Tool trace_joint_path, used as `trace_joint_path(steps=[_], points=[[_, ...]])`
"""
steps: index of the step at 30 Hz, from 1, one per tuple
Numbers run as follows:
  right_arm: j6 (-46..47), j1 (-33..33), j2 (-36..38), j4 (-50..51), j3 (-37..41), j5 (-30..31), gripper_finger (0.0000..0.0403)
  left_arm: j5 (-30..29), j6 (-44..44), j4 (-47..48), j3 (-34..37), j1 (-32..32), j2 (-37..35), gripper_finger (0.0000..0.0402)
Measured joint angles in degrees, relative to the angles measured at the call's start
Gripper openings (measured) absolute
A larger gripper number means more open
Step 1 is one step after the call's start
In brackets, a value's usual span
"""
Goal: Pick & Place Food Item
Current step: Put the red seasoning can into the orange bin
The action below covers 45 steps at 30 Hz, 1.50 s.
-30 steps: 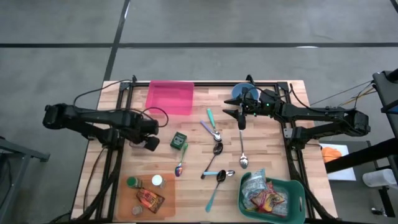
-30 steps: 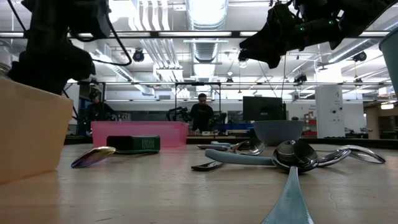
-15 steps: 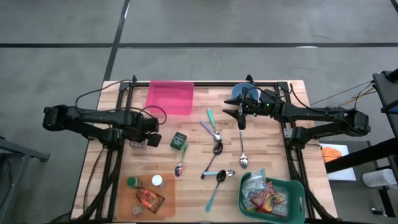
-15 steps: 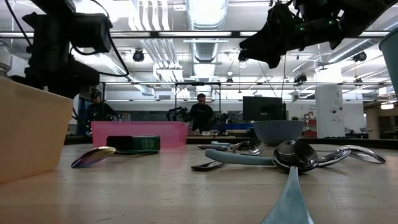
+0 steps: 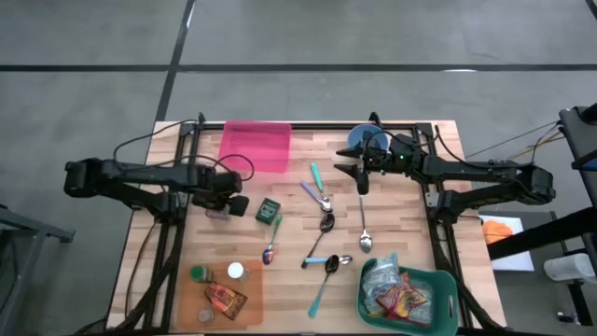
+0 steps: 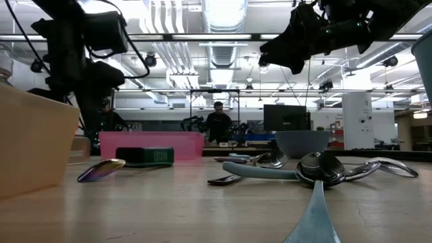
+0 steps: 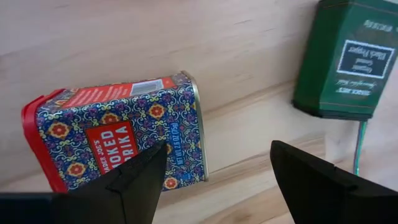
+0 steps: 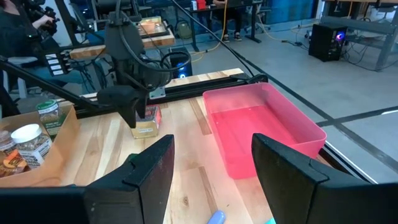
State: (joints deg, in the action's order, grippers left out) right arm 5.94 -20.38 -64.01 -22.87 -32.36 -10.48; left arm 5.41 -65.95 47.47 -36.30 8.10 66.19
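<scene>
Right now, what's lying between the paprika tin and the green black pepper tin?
Nothing: in the left wrist view only bare wooden table separates the paprika tin from the green black pepper tin. The open left gripper hangs over that gap.

The tin [image 7: 124,134] has a blue ground with a repeating red, yellow and white floral motif, a red lid end and a red label panel with white lettering. The box [image 7: 348,59] is dark green with a white-lettered label. The tray [image 5: 255,145] at the table's [image 5: 410,233] far edge is solid pink. The table is pale wood with visible plank grain. The bowl [image 5: 364,140] is blue-grey. The basket [image 5: 410,291] at the near right corner is green; its packets appear red and yellow. One spoon [image 5: 317,175] has a teal handle. Both arms are black.
</scene>
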Motion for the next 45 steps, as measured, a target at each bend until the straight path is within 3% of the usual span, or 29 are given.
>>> trace_joint_path(steps=[8,17,23,28,34,45], points=[[0.02,-0.01,0.0,-0.02,0.0,0.0,0.0211,1.22,5.48,-8.86,-0.85,0.15,5.21,0.0291],[0.02,0.0,0.0,-0.02,0.0,0.0,0.0211,1.39,17.09,-7.39,-6.99,0.24,6.95,0.0291],[0.02,-0.01,0.0,-0.02,0.0,0.0,0.0211,1.27,28.37,-0.61,-13.29,0.24,6.87,0.0291],[0.02,0.0,0.0,-0.02,0.0,-0.02,0.0211,1.66,44.8,8.8,-17.41,-0.18,6.82,0.0291],[0.0,-0.02,0.0,-0.02,0.0,0.0,0.0211,-0.63,60.92,8.71,-15.68,-1.16,6.82,0.0291],[0.02,-0.02,-0.02,-0.02,0.0,0.0,0.0211,-2.85,66.37,5.28,-11.82,-1.18,6.82,0.0291]])
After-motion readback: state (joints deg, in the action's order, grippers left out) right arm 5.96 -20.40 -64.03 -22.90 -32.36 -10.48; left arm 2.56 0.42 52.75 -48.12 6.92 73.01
